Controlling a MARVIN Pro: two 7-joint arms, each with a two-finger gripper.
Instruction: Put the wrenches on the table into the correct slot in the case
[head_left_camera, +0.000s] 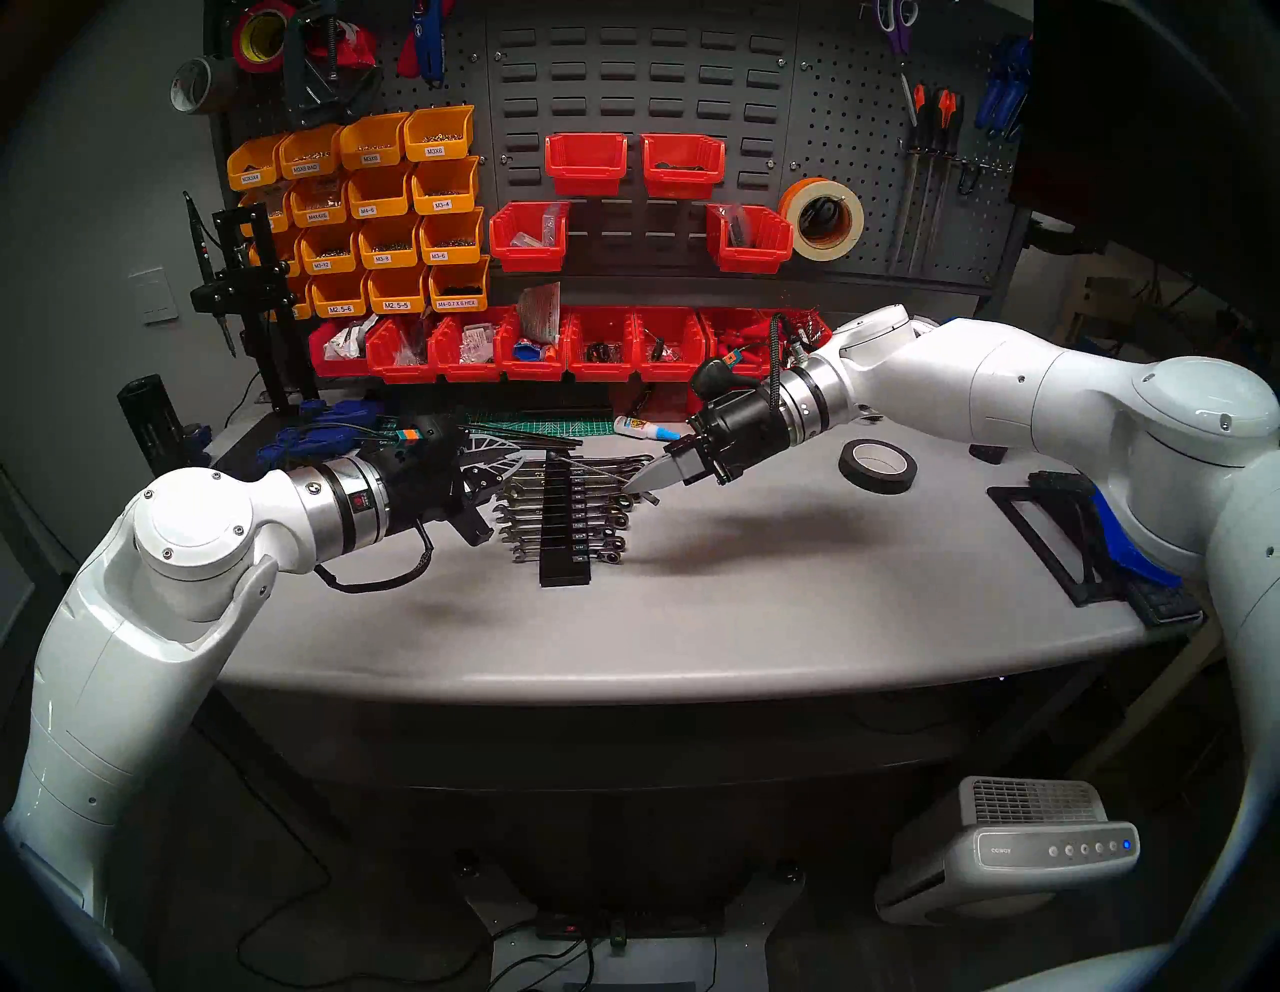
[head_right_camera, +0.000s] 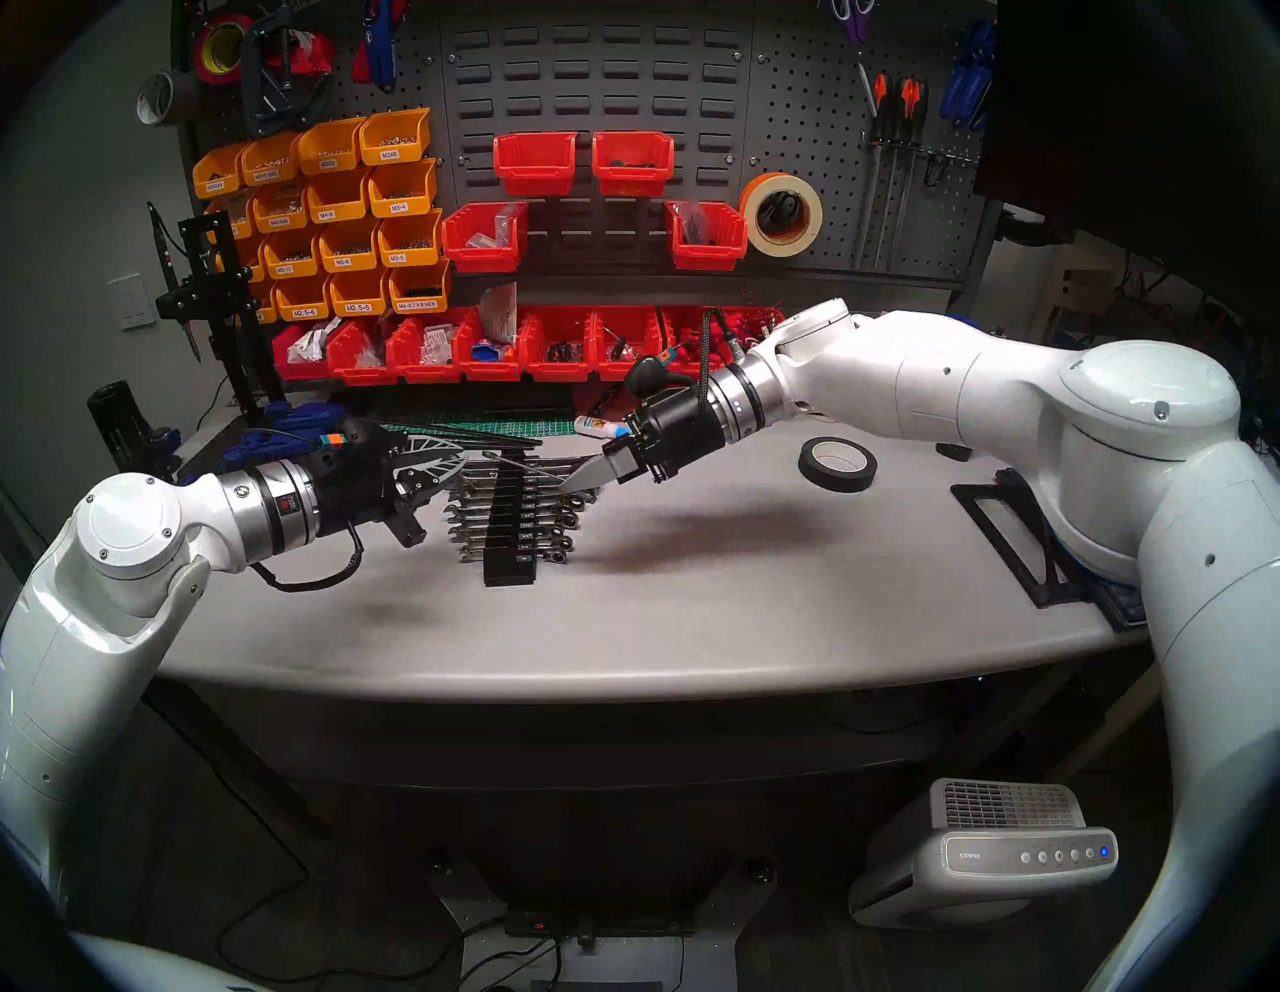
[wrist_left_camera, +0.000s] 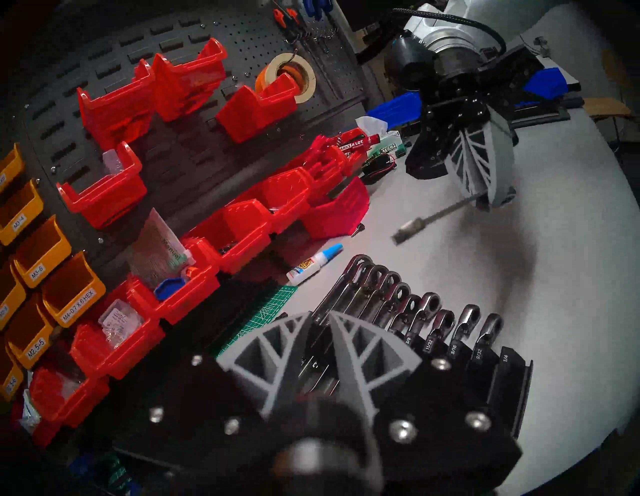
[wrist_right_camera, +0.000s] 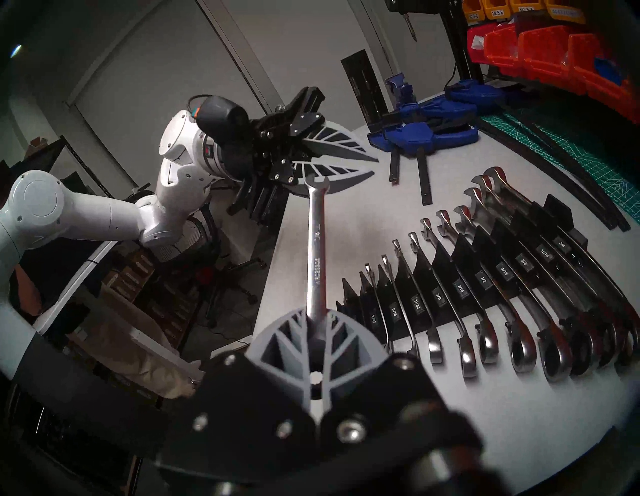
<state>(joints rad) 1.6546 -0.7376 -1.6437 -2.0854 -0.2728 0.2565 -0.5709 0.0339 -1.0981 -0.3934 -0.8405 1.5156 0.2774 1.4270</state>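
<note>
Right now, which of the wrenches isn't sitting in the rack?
The wrench clamped at its ring end in the right pincer, held in the air with its open jaw pointing away. All the others lie side by side in the black rack.

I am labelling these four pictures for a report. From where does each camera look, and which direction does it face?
Head stereo left: from the head, down on the table; both arms show.
Head stereo right: nearly the same picture.
Left wrist: behind the left gripper, toward the red bins and the right gripper.
Right wrist: behind the right gripper, along its held wrench, toward the left arm.
Shared: every view shows the case.
</note>
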